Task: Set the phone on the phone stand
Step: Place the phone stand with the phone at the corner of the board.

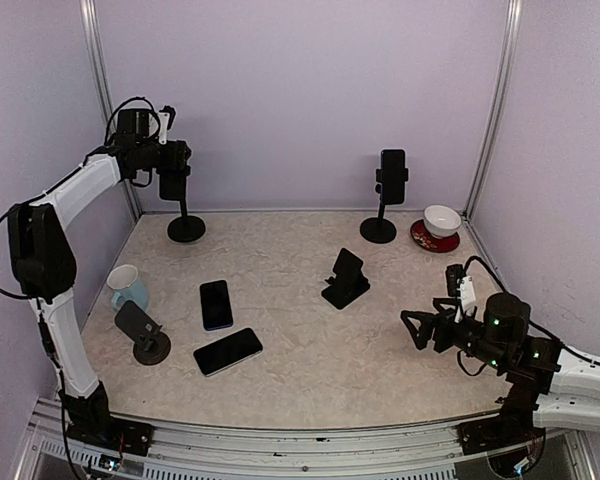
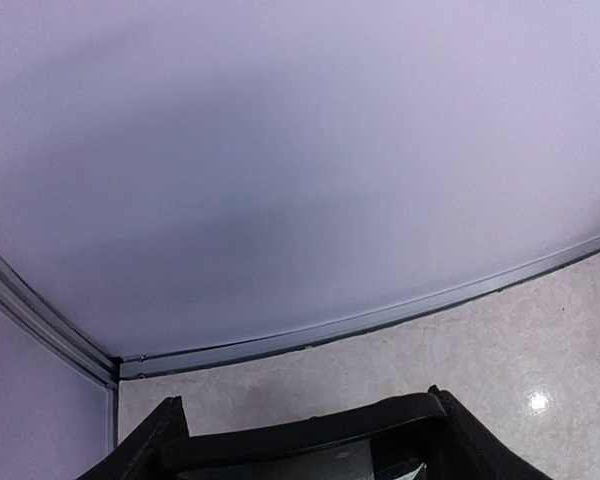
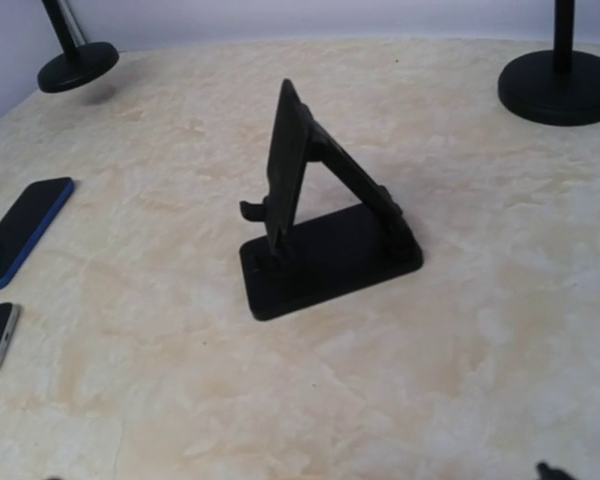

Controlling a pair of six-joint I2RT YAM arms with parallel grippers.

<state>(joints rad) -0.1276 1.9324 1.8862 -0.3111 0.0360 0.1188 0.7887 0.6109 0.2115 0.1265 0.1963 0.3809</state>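
At the far-left corner, your left gripper [image 1: 176, 151] is holding the phone [image 2: 300, 432] at the pole stand [image 1: 186, 228].
In the left wrist view you are seeing the dark phone spanning the gap between both fingers [image 2: 148, 445], so the jaws are standing partly apart and clamping it across its width. You cannot tell whether it is touching the stand's cradle. Your right gripper [image 1: 418, 330] is hovering low at the near right, jaws spread fully and gripping nothing, facing the folding stand [image 3: 320, 225] at mid-table. A blue phone [image 1: 216, 304] and a grey phone [image 1: 227, 351] are lying flat at the near left, near a mug [image 1: 128, 287] and a small stand [image 1: 143, 330]. A second pole stand [image 1: 385, 200] is carrying a phone at the far right, beside a bowl [image 1: 441, 220].
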